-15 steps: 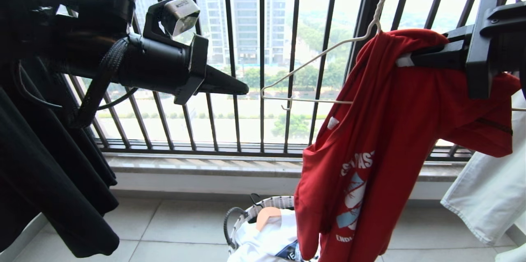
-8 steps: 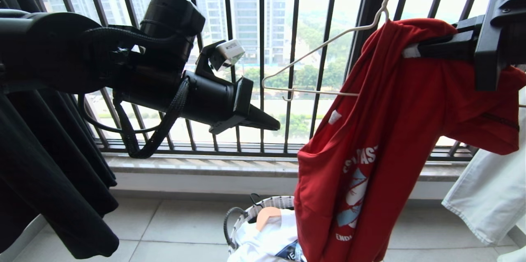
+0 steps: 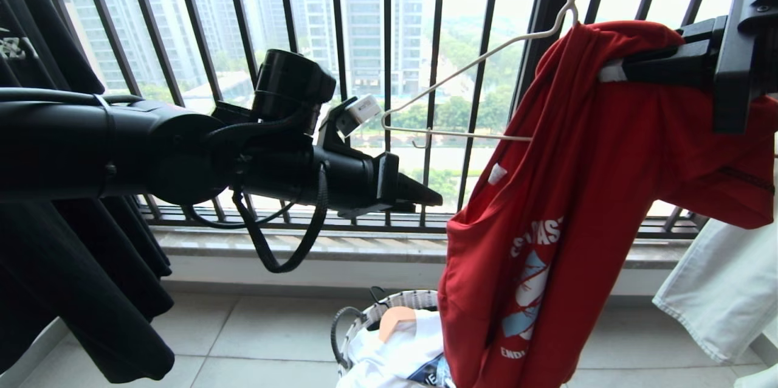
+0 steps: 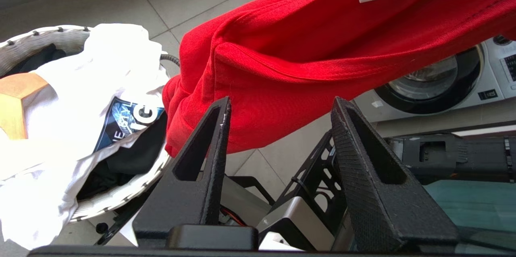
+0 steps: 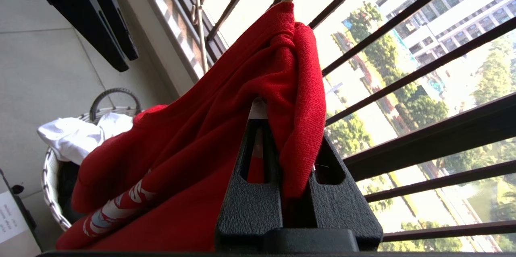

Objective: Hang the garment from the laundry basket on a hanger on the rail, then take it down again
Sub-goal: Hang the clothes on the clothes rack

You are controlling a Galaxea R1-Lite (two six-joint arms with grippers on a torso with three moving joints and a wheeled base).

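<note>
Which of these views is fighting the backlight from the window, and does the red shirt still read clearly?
Head view: bright daylight behind the window railing turns the left gripper and the black garment into near silhouettes; the red T-shirt stays vivid. Right wrist view: sunlit ground glares between the bars, the right gripper is dark. Left wrist view: evenly lit, fabric weave sharp.

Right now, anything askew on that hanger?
Yes. The red T-shirt is bunched on one side of the white wire hanger, leaving its other arm bare. The right tool pinches the fabric near the neck.
</note>
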